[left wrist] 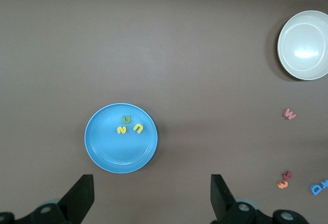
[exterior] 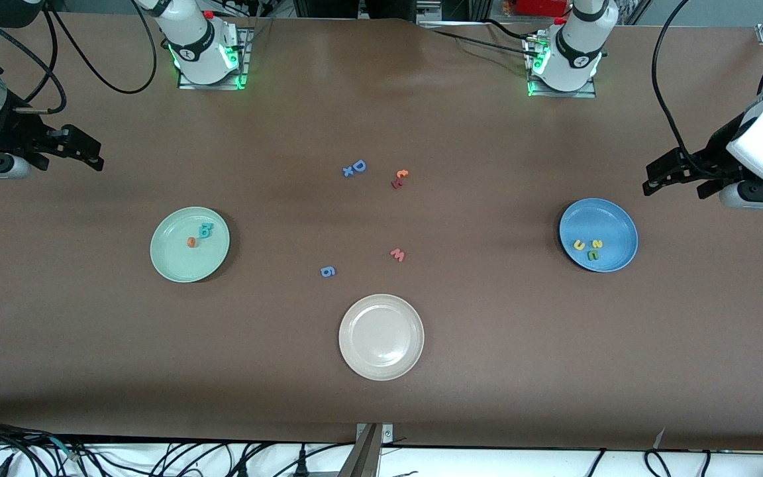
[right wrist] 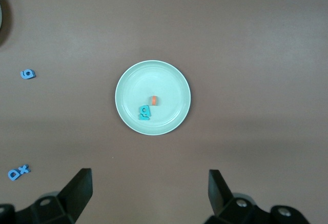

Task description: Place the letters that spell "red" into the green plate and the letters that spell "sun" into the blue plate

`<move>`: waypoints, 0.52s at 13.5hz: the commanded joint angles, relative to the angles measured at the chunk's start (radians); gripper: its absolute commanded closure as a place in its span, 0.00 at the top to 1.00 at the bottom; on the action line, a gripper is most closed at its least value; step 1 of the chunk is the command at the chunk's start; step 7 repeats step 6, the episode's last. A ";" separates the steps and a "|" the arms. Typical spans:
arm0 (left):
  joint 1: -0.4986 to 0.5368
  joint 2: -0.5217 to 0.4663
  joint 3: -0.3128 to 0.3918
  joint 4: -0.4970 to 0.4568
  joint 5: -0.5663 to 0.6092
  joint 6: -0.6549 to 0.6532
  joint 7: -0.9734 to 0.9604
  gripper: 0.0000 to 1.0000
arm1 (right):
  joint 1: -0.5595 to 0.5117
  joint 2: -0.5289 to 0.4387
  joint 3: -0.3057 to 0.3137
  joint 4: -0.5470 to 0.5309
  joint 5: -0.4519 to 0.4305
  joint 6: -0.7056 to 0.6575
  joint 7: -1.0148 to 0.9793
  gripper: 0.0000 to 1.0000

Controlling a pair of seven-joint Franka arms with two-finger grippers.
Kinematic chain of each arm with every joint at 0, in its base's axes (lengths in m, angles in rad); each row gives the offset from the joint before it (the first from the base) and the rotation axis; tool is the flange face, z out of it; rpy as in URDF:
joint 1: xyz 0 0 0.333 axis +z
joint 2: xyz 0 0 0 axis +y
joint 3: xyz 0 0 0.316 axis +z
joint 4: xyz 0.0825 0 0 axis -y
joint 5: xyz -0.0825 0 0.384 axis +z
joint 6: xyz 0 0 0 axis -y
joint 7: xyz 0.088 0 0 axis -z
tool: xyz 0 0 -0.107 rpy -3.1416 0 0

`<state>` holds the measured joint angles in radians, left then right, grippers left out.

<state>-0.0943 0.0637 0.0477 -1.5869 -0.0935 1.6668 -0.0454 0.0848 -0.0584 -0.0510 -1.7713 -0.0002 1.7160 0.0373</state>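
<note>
The pale green plate (exterior: pixel 179 265) lies toward the right arm's end of the table. On it are an orange "e" (exterior: pixel 191 242) and teal letters (exterior: pixel 205 230) touching each other; the right wrist view shows the plate (right wrist: pixel 164 80), the "e" (right wrist: pixel 154 100) and the teal letters (right wrist: pixel 145 113). The blue plate (exterior: pixel 610 218) lies toward the left arm's end and holds a yellow "u" (exterior: pixel 578 245), a yellow "s" (exterior: pixel 597 243) and a green "n" (exterior: pixel 592 254). My right gripper (exterior: pixel 93 156) (right wrist: pixel 148 196) and left gripper (exterior: pixel 669 180) (left wrist: pixel 152 198) hover open and empty at the table's ends.
A beige-white plate (exterior: pixel 381 336) sits mid-table, nearest the front camera. Loose letters lie in the middle: a blue "D" with a small x (exterior: pixel 355 167), an orange-and-red pair (exterior: pixel 399 179), a pink "w" (exterior: pixel 397 255) and a blue "6" (exterior: pixel 328 271).
</note>
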 commanded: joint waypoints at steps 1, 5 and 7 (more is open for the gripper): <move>-0.004 0.002 -0.003 0.012 0.023 -0.004 -0.011 1.00 | -0.008 -0.012 0.010 -0.002 -0.014 -0.007 -0.007 1.00; -0.004 0.002 -0.005 0.019 0.023 -0.004 -0.013 1.00 | -0.008 -0.012 0.010 -0.002 -0.014 -0.007 -0.007 1.00; -0.004 0.002 -0.005 0.019 0.024 -0.004 -0.011 1.00 | -0.008 -0.012 0.010 -0.002 -0.014 -0.007 -0.007 1.00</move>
